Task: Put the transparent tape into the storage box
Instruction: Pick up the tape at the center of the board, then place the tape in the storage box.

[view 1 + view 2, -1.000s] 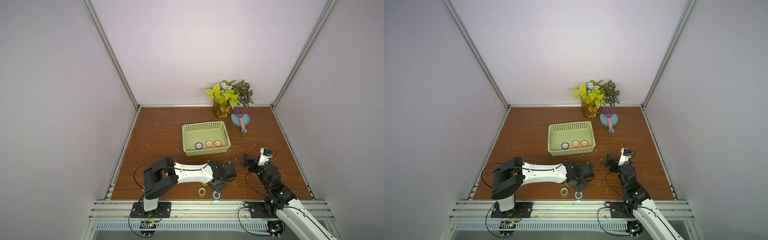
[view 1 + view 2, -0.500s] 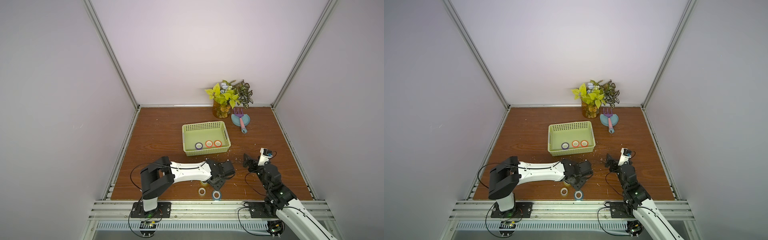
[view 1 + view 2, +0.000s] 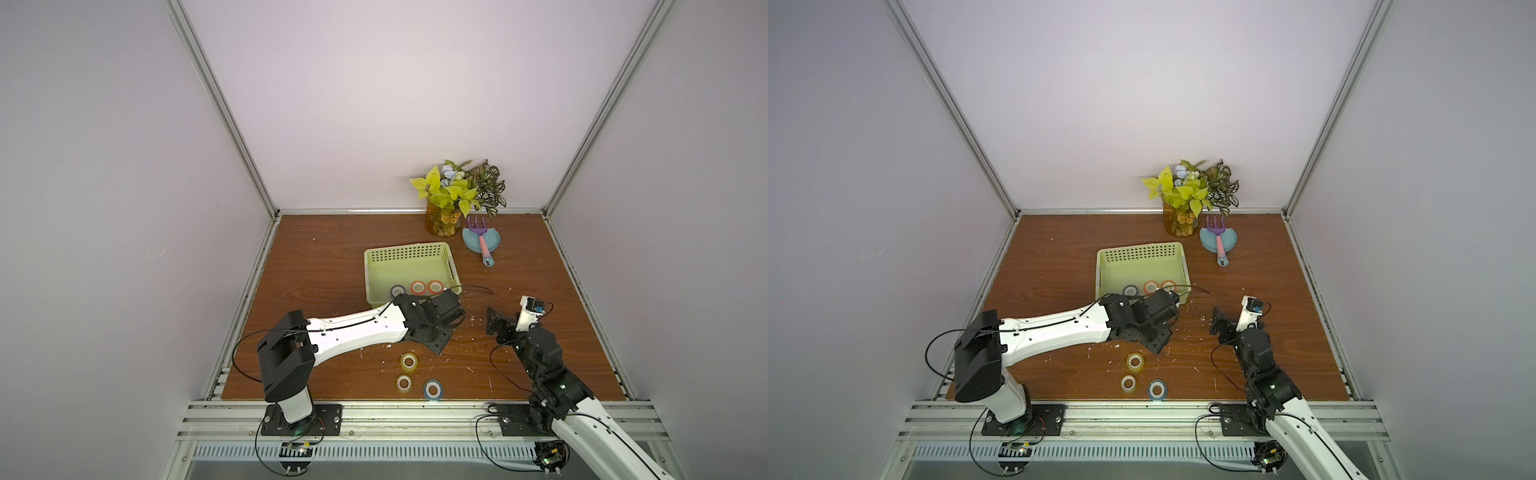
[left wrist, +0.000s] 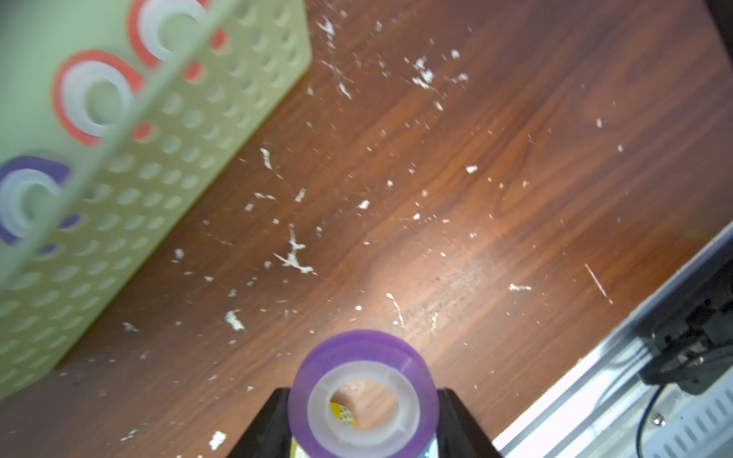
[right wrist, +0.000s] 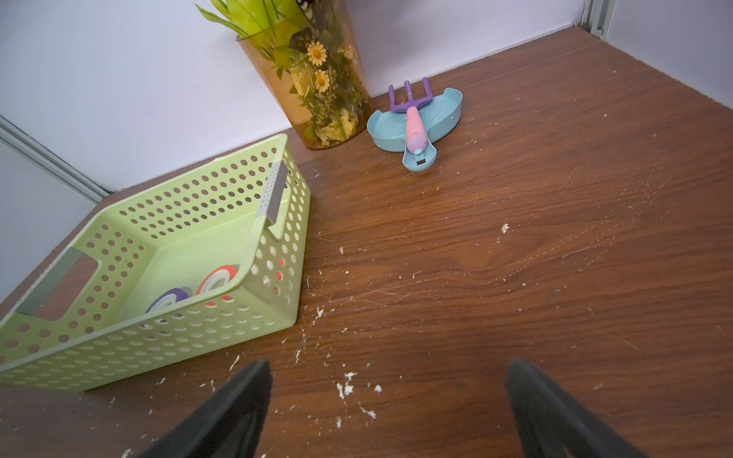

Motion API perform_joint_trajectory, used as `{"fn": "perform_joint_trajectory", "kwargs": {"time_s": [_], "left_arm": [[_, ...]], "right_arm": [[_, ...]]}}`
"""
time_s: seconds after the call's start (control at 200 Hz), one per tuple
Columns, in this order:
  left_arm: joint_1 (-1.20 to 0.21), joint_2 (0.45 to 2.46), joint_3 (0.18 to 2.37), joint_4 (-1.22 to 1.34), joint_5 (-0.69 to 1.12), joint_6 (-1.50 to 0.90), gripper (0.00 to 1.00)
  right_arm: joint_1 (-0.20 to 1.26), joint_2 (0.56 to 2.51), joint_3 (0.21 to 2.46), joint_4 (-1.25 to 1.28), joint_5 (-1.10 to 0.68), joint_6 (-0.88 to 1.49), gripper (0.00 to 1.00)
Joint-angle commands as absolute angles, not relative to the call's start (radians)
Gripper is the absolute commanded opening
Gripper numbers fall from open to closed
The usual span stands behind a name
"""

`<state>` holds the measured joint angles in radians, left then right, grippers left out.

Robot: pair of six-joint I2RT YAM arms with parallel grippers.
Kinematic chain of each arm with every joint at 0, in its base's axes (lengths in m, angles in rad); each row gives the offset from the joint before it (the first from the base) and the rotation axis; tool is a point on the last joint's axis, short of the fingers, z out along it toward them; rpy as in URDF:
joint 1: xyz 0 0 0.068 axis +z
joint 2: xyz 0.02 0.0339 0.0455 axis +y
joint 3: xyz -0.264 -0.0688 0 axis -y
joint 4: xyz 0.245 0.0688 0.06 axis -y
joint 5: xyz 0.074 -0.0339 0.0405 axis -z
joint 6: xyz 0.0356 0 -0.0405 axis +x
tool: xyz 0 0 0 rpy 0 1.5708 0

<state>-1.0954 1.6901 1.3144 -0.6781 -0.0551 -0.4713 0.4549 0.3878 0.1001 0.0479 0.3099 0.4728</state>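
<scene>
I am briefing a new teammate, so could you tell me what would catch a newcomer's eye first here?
The light-green storage box sits mid-table with three tape rolls along its near wall. Beside it, the left gripper is shut on a purple tape roll. A leafy plant stands against the back wall.

- storage box (image 3: 409, 253): shallow light-green basket, perforated sides, upright near the table's middle; three tape rolls (image 3: 417, 287) lie along its 6 o'clock wall
- transparent tape (image 4: 363, 349): purple-tinted see-through roll, white core; pinched in the left gripper (image 4: 363, 420), at the box's 5 o'clock corner
</scene>
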Motion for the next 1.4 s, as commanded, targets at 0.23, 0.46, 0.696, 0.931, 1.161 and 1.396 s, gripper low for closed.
{"fn": "perform_joint_trajectory", "kwargs": {"time_s": [0.23,0.46,0.696,0.931,1.161,1.396], "left_arm": [[-0.904,1.635,1.423,-0.720,-0.146,-0.340,0.52],[-0.746,1.672,1.473,-0.719,-0.167,-0.276,0.52],[-0.640,1.775,1.534,-0.717,-0.177,-0.243,0.52],[-0.607,1.901,1.585,-0.713,-0.227,-0.225,0.51],[-0.604,1.998,1.632,-0.710,-0.289,-0.222,0.52],[-0.591,2.073,1.654,-0.706,-0.333,-0.227,0.52]], "right_arm": [[0.454,0.385,0.090,0.069,0.317,0.482,0.99],[0.454,0.383,0.091,0.072,0.316,0.482,0.99],[0.454,0.384,0.090,0.073,0.315,0.480,0.99],[0.454,0.385,0.089,0.073,0.317,0.481,0.99],[0.453,0.385,0.089,0.075,0.317,0.480,0.99],[0.454,0.385,0.089,0.075,0.316,0.481,0.99]]}}
